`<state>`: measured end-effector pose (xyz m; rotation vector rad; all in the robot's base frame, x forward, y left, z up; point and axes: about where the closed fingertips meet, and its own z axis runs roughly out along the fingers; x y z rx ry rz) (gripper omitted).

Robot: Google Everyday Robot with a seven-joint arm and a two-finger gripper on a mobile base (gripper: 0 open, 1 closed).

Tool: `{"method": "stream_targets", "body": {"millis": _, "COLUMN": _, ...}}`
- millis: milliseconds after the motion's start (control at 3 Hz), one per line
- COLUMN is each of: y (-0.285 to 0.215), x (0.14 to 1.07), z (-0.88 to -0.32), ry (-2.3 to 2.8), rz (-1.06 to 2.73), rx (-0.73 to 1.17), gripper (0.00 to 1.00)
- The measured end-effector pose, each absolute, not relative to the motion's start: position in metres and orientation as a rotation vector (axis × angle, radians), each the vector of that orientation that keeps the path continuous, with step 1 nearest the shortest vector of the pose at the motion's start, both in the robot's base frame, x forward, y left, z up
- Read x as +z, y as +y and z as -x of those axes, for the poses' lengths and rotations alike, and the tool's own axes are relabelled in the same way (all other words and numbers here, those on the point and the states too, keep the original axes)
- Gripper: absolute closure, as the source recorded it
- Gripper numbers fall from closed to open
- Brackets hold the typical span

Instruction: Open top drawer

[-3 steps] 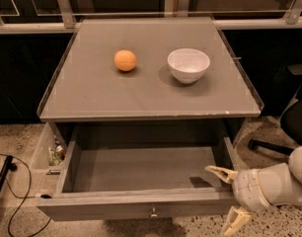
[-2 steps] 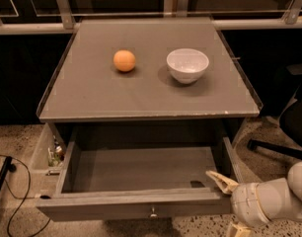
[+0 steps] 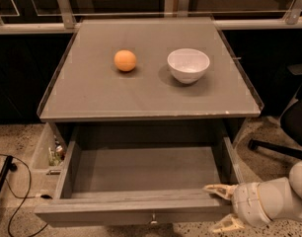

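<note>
Change over the last second is confined to the arm and the drawer: the claw [image 3: 217,208] has been drawn a little nearer and lower at the right end of the top drawer [image 3: 141,169]. Its upper finger [image 3: 220,189], which was reaching in over the drawer's near right corner, is now laid along the top edge of the front panel [image 3: 116,215]. The drawer itself has been shifted a little further out. It is seen pulled well out from under the desk [image 3: 141,95], toward the near side, with its grey floor and both side walls exposed and nothing lying in it. The small knob [image 3: 152,217] at the middle of the panel is left untouched, well to the left of the claw. From this the task is judged still under way: the drawer is open, and is being pulled further out.

The claw is held spread wide, with one finger at the panel's top edge and the lower finger [image 3: 230,225] by its bottom right corner, so the panel's right end is straddled rather than pinched. Nothing is held. Whether the upper finger rests on the edge or is just clear of it cannot be told. On the desk an orange [image 3: 125,60] and a white bowl [image 3: 188,64] are set side by side, apart, far from the claw
</note>
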<state>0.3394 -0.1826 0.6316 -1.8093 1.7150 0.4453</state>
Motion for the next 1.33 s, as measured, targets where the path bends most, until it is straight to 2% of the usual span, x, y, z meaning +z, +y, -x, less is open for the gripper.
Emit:
{"method": "stream_targets", "body": {"millis": 667, "y": -0.1809, "x": 0.6361, "z": -0.3297, "ry": 1.709, "rz": 1.807, "rx": 0.469, "gripper": 0.89}}
{"method": "stream_targets", "body": {"millis": 1000, "y": -0.1809, "x": 0.6361, "z": -0.3297, "ry": 1.709, "rz": 1.807, "rx": 0.469, "gripper": 0.85}}
{"method": "stream_targets", "body": {"millis": 1333, "y": -0.1809, "x": 0.6361, "z": -0.3297, "ry": 1.709, "rz": 1.807, "rx": 0.469, "gripper": 0.62}}
